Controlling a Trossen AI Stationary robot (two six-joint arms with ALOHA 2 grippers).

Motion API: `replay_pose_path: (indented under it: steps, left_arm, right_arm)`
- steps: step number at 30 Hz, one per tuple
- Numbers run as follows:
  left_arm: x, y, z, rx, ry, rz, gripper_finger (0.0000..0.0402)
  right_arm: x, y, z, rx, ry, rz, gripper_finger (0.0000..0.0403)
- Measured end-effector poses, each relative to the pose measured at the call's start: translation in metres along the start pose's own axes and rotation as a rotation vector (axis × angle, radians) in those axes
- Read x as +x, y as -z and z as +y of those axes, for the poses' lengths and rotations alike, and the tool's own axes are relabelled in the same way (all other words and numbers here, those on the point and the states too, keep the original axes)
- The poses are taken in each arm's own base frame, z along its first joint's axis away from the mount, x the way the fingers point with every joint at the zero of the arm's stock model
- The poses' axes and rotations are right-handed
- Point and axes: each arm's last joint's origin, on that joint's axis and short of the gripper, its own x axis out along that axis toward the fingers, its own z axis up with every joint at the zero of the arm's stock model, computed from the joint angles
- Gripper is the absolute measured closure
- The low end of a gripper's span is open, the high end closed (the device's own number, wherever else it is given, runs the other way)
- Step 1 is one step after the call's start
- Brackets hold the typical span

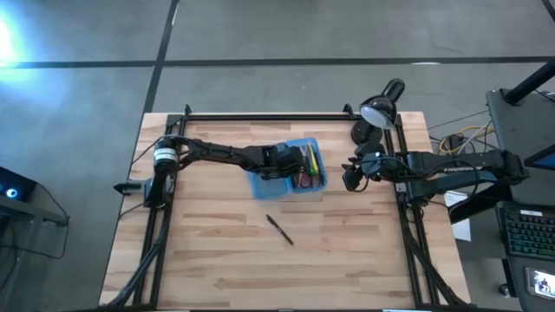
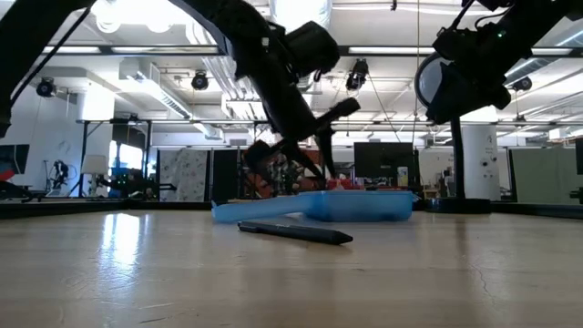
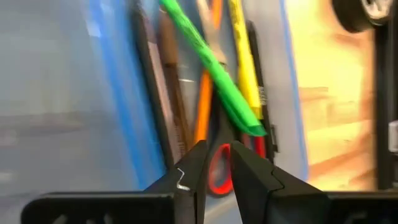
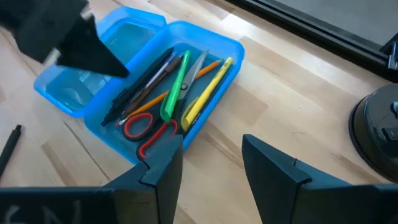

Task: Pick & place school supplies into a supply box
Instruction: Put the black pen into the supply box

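The supply box [image 4: 205, 34] lies open on the table; it is translucent blue. Its right half holds a green pen [image 4: 174, 87], a yellow pen [image 4: 208, 90], dark and orange pencils and red-handled scissors [image 4: 146, 127]. The left half [image 4: 74, 93] has nothing in it. A black pen [image 1: 279, 230] lies on the table nearer than the box. My left gripper [image 3: 214, 152] hovers over the box, open by a narrow gap; the scissors' handle [image 3: 217, 168] shows through that gap. My right gripper [image 4: 211, 149] is open, right of the box and above the table.
A black desk lamp [image 1: 381, 106] stands at the far right corner of the table, just beyond my right gripper. Black frame rails [image 1: 260, 115] run along the far and side edges. Bare wood lies near and left of the black pen.
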Motion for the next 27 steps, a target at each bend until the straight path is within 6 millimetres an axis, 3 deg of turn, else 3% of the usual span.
replay_pose_path:
  steps: [7,15,22,27]
  left_arm:
    - [-0.04,0.021,-0.006,0.092,-0.02,0.04,0.0351]
    - [-0.109,0.096,-0.013,0.959,0.149,0.224,0.0351]
    - [-0.111,0.129,-0.004,1.174,0.211,0.421,0.0338]
    - [-0.101,0.134,-0.002,1.395,0.207,0.424,0.0302]
  right_arm:
    - [0.0,0.001,0.001,-0.079,-0.026,0.021,0.0248]
    - [0.003,0.002,0.001,-0.118,-0.022,0.026,0.0248]
    - [0.004,0.003,0.002,-0.212,-0.045,0.048,0.0248]
    - [0.004,0.004,0.002,-0.214,-0.064,0.068,0.0248]
